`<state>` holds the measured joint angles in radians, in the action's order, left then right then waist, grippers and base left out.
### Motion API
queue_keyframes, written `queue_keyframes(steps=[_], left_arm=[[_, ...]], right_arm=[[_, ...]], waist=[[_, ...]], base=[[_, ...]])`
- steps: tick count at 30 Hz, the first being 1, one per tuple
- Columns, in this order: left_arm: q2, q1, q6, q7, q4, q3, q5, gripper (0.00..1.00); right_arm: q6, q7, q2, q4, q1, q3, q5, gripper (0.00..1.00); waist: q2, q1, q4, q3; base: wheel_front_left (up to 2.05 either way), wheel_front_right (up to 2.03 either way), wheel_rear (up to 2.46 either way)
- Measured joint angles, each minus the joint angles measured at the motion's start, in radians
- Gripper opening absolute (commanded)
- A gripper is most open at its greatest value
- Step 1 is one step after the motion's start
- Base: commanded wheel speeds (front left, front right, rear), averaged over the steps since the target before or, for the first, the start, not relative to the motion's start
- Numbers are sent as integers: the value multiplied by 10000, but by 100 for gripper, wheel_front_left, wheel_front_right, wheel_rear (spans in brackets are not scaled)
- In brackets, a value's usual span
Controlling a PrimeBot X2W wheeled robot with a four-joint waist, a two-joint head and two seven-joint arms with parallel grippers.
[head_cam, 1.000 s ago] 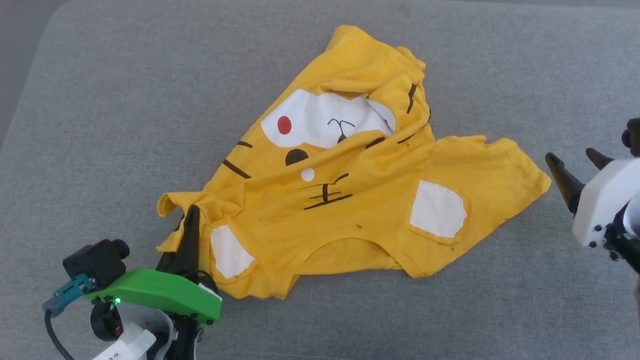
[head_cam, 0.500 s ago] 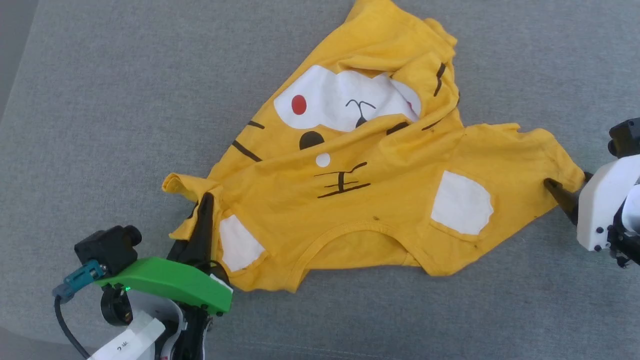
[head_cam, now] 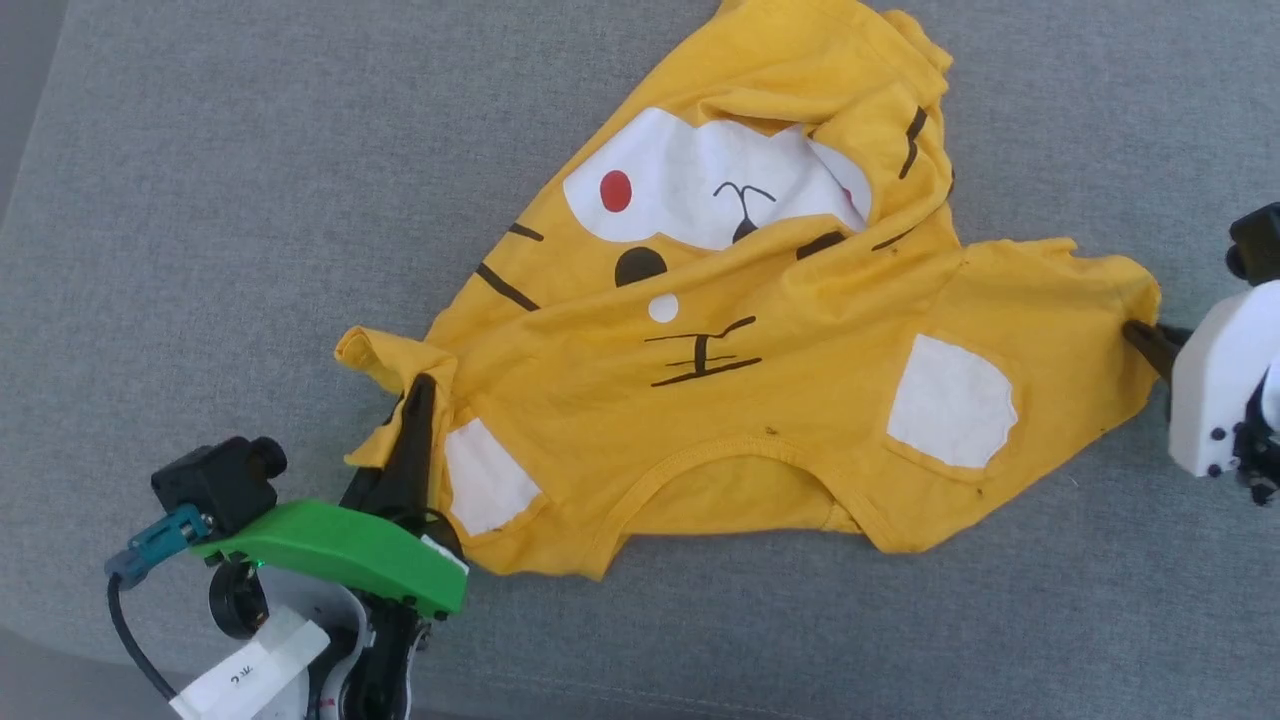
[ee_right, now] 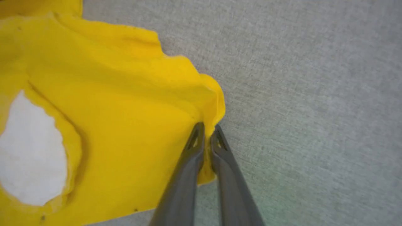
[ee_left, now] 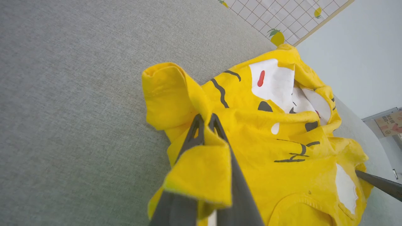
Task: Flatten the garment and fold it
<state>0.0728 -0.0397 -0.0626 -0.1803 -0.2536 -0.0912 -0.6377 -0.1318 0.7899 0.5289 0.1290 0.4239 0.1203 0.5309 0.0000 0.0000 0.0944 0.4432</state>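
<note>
The garment [head_cam: 760, 400] is laid lengthwise from 9 to 3 o'clock; its 9 o'clock end is pinched in the left gripper [head_cam: 424, 385], its 3 o'clock end in the right gripper [ee_right: 207, 127].

Before me spreads a grey cloth-covered tabletop [head_cam: 250, 200]. Past its far edge I see a white checked sheet [ee_left: 282, 18] with yellow fruit prints and a cardboard box [ee_left: 391, 122].

The left gripper [head_cam: 424, 382] clamps the garment [head_cam: 800, 400] at its left sleeve, while the right gripper [ee_right: 207, 127], fingers pressed together, nips the opposite sleeve's edge.
</note>
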Motion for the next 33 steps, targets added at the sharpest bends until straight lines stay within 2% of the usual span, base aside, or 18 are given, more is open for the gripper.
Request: queue_keyframes(steps=[4, 9, 12, 15, 19, 25, 33], left_arm=[[-2, -12, 0, 111, 290, 88, -132, 0], [-48, 112, 0, 518, 656, 163, -564, 0], [-65, 247, 4, 725, 698, 215, -773, 0], [50, 232, 2, 855, 694, 307, -619, 0], [403, -170, -2, 738, 727, 280, -230, 0], [819, -2276, 8, -58, 786, 121, -94, 0], [1361, -5717, 56, -1298, 1682, -240, 104, 0]], right_arm=[[0, -767, -399, 198, -182, -445, 267, 0], [0, -2447, -1864, 366, -658, -1747, 892, 0], [0, -3290, -2477, 201, -764, -2197, 974, 0], [0, -3965, -2874, -40, -762, -2395, 920, 0], [0, -4270, -3323, -349, -680, -2468, 855, 0], [0, -4360, -3839, -704, 555, -2462, 575, 0], [0, -4102, -3946, -698, 2952, -1580, -23, 0]], waist=[[0, 0, -60, -228], [0, 0, -163, -792], [0, 1, -251, -1228], [0, 0, -375, -1737], [0, 0, -545, -2387], [0, 0, -854, -3385], [0, 0, -1420, -4002]], base=[[0, 0, 0], [0, 0, 0], [0, 0, 0], [0, 0, 0], [0, 0, 0], [0, 0, 0], [0, 0, 0]])
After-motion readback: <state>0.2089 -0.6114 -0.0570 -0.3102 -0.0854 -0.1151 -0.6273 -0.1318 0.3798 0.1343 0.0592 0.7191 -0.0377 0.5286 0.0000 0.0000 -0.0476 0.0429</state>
